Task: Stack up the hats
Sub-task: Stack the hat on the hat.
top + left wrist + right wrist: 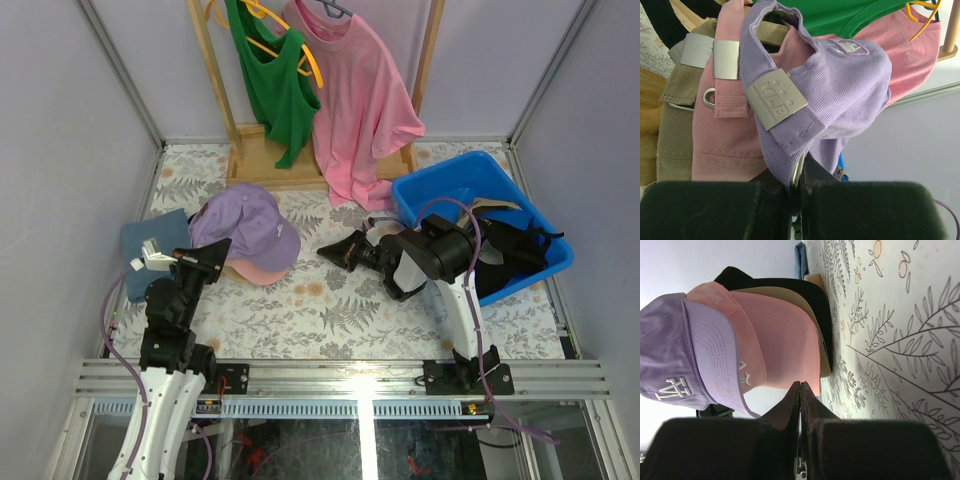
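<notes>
- Four caps sit nested near the worktop's (pixel 330 310) left edge: lavender cap (pixel 245 228) on top, then pink cap (pixel 262 272), tan cap (pixel 675 125) and black cap (pixel 824 315). One folded blue cloth (pixel 150 245) lies beside them, nearer that edge.
- The left gripper (pixel 212 258), jaws closed, appears to pinch the lavender cap's back strap.
- The right gripper (pixel 335 252), closed and empty, faces the brims from the right. The stack runs strap to brim between the two, the left arm nearer.
- One blue bin (pixel 430 185) at the right edge holds dark things I cannot identify.

Black-jointed left arm (pixel 175 305) with white lower link, matching right arm (pixel 440 258), purple cables (pixel 445 202), black fingers (pixel 715 210).
</notes>
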Robot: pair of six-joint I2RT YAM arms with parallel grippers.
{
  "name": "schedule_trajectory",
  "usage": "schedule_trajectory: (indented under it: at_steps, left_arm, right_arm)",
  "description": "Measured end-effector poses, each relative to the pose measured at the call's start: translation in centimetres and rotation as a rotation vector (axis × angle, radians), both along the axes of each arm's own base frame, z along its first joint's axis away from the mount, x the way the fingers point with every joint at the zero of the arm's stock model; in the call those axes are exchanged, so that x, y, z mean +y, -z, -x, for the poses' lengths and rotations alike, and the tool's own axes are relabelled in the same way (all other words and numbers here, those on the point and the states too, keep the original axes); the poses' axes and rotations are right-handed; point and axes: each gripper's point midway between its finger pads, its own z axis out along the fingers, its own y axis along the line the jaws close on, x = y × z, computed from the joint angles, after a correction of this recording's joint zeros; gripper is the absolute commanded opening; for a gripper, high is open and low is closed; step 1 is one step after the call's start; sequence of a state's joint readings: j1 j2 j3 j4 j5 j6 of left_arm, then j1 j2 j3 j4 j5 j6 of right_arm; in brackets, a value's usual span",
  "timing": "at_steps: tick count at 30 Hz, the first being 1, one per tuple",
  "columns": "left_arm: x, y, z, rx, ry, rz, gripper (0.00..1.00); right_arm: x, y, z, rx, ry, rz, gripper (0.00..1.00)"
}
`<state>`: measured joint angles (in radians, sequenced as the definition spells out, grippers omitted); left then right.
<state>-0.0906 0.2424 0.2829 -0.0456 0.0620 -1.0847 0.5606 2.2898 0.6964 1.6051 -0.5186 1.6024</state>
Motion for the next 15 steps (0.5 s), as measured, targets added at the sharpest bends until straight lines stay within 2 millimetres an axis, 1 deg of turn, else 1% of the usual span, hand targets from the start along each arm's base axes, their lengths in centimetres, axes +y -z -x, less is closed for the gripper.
schedule_trajectory:
  at_steps: [3, 7, 9, 11, 15]
  left_arm:
    - [0.0, 0.0, 0.0, 0.000, 0.000, 0.000, 0.00]
    - [0.1, 0.0, 0.0, 0.001, -0.003, 0.000, 0.02]
    - [0.1, 0.0, 0.0, 0.001, -0.006, -0.001, 0.03]
    - [0.2, 0.0, -0.1, 0.001, -0.010, -0.001, 0.04]
    - [0.3, 0.0, -0.1, 0.001, -0.018, -0.001, 0.07]
  right_arm:
    - [0.0, 0.0, 0.0, -0.004, 0.003, 0.002, 0.07]
    - [0.1, -0.1, 0.0, -0.011, 0.003, 0.004, 0.23]
    - [0.3, -0.5, 0.1, -0.023, 0.002, 0.002, 0.28]
    - [0.6, -1.5, 0.2, -0.045, 0.001, -0.007, 0.33]
    - [1.3, -4.5, 0.9, -0.106, -0.010, -0.042, 0.38]
